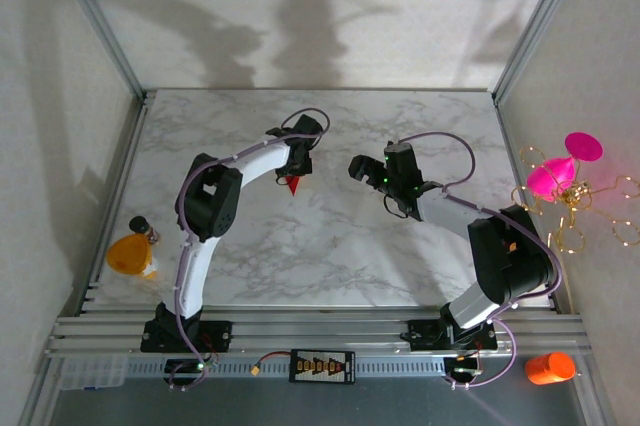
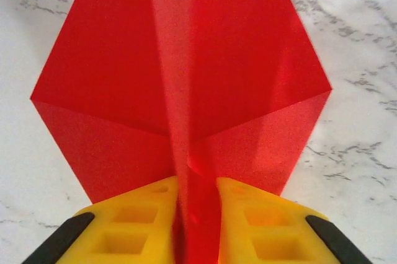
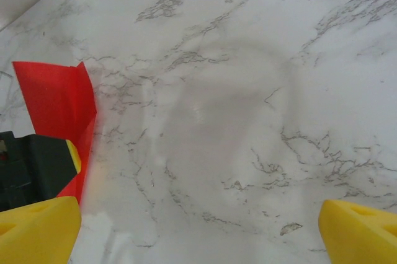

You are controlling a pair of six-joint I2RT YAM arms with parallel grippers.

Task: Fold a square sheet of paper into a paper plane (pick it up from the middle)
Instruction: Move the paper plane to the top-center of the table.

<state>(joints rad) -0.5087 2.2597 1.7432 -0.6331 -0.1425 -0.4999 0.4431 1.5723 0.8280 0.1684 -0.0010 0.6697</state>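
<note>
The red paper plane (image 2: 180,72) lies on the marble table (image 1: 400,266) as a pointed, winged shape with a raised centre ridge; from above only its red tip (image 1: 292,184) shows under the left arm. My left gripper (image 2: 197,180) stands over it, its yellow fingers (image 2: 142,214) close on either side of the ridge and touching it. My right gripper (image 3: 200,205) is wide open over bare marble, to the right of the plane, with nothing between its fingers. An edge of the red paper (image 3: 59,96) and the left gripper's finger (image 3: 37,165) show at its left.
A magenta cone ornament (image 1: 560,174) with gold wire sits off the table's right edge. An orange bottle (image 1: 132,254) lies just inside the left edge, and an orange cylinder (image 1: 549,367) rests near the right base. Metal rails frame the table.
</note>
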